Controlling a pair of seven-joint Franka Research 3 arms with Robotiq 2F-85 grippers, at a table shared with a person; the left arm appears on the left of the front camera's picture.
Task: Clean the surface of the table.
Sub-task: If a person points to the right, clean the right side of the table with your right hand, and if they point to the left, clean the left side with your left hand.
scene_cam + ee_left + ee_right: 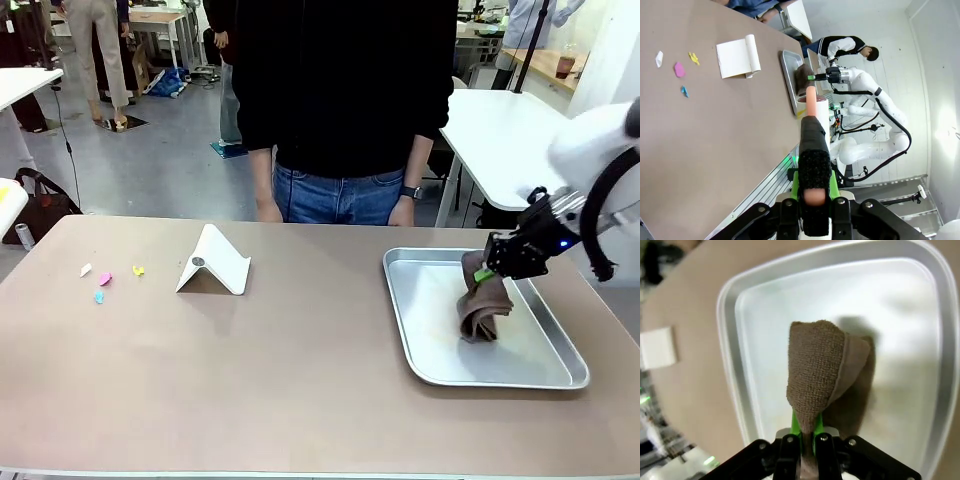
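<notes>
The beige-brown table (300, 380) spreads across the front view. At its right end lies a silver tray (400, 310). My right gripper (485, 272) is shut on the top of a brown cloth (483, 305), whose lower folds rest on the tray floor. The right wrist view looks down on the cloth (820, 370) pinched in the right gripper (807, 432) over the tray (727, 340). My left gripper (811, 120) is shut, its fingers pressed together off the table's near edge (700, 140). A pale pink strip shows along them; I cannot tell what it is.
Small coloured scraps (105, 279) lie at the table's left, white, pink, yellow and blue. A white folded stand (213, 265) sits to their right. A person in a black top stands at the far edge, hands (402, 212) by the table. White tables stand behind.
</notes>
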